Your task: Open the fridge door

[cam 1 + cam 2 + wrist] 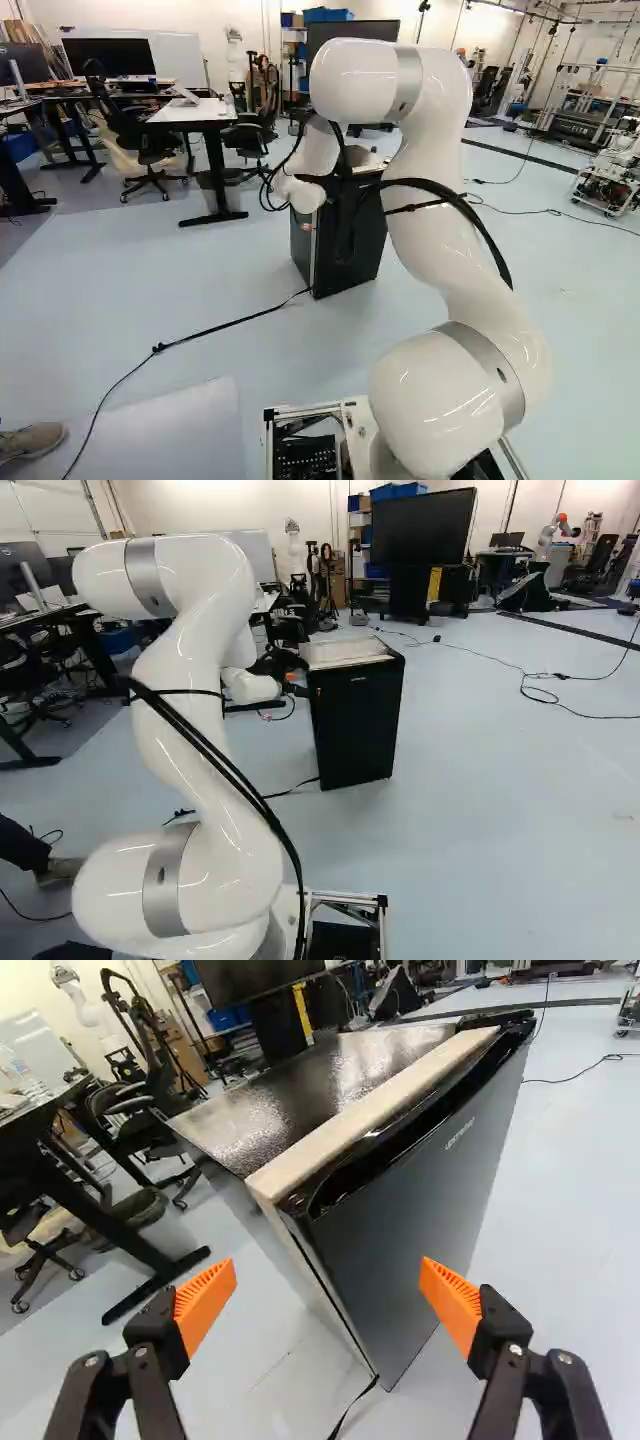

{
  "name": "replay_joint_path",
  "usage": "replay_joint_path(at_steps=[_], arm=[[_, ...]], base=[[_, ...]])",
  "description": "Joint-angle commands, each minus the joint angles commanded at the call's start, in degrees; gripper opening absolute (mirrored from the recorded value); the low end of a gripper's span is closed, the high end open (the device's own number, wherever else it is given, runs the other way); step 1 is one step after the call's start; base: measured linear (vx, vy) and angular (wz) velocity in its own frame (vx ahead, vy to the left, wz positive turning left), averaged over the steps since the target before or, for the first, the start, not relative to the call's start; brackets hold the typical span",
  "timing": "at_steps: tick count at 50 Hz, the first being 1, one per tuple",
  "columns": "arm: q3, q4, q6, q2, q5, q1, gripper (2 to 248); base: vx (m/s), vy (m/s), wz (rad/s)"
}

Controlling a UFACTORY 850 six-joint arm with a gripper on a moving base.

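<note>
"Placement?"
"On the floor [560,1200] the fridge [270,1110] stands upright, cornerwise, presumably so that the side edge of its door [415,1210] faces the gripper [328,1285]."
"Tool state?"
"Fingers spread apart, clamped on nothing; that edge shows between them in the wrist view."
"Clearance?"
"Open room before the door, likely enough for its swing. The cable [350,1413] by the lower corner could snag."

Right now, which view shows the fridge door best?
Wrist view: fridge door close ahead of the gripper, side seam and top edge plain. Right base view: its front, from farther off. Left base view: partly hidden behind the arm.
</note>
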Motion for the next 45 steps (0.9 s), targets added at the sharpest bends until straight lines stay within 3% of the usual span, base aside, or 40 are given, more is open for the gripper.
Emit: replay_joint_path(at_steps=[45], arm=[[-2.72, 1.33, 0.0, -1.87, 0.0, -3.32, 247]], base=[[0.0, 0.0, 0.0]])
